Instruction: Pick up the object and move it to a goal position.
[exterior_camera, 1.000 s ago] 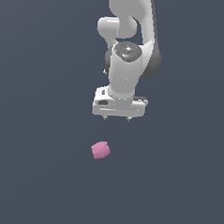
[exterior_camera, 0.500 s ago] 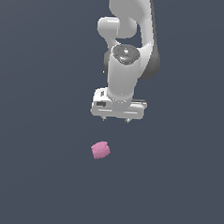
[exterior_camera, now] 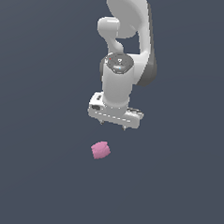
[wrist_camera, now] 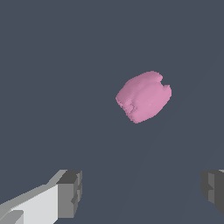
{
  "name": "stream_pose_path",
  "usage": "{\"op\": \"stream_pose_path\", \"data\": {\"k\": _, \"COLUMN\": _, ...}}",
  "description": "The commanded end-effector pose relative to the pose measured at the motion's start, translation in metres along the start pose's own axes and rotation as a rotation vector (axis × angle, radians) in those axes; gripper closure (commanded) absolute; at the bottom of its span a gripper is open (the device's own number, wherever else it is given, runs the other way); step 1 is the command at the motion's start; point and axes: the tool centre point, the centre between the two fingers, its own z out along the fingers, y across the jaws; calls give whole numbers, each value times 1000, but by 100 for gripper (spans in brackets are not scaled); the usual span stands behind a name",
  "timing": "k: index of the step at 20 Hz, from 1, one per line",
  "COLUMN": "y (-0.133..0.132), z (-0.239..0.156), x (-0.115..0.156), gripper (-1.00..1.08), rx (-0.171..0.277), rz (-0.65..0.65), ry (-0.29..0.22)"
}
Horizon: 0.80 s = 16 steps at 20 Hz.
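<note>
Now lower than a second ago and nearer the small matte pink, bumpy cube-shaped lump resting untouched on the dark bench, jaws spread wide, empty — approach under way, grasp still ahead.

Arm top cut off by exterior frame; wrist view crops both fingers at edges.

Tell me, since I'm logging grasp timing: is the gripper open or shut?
Open: the gripper has its fingers spread wide, with the pink lump lying beyond them, untouched.
</note>
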Motion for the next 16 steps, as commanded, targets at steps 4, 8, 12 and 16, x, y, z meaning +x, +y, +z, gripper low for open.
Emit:
{"op": "stream_pose_path", "data": {"k": 4, "y": 6, "z": 12, "x": 15, "gripper": -92, "rx": 6, "rz": 171, "ry": -5}}
{"op": "stream_pose_path", "data": {"k": 8, "y": 11, "z": 22, "x": 25, "gripper": -92, "rx": 8, "rz": 299, "ry": -8}}
{"op": "stream_pose_path", "data": {"k": 12, "y": 15, "z": 32, "x": 35, "gripper": -92, "rx": 10, "rz": 425, "ry": -10}}
{"op": "stream_pose_path", "data": {"k": 16, "y": 20, "z": 41, "x": 45, "gripper": -92, "rx": 10, "rz": 550, "ry": -12}}
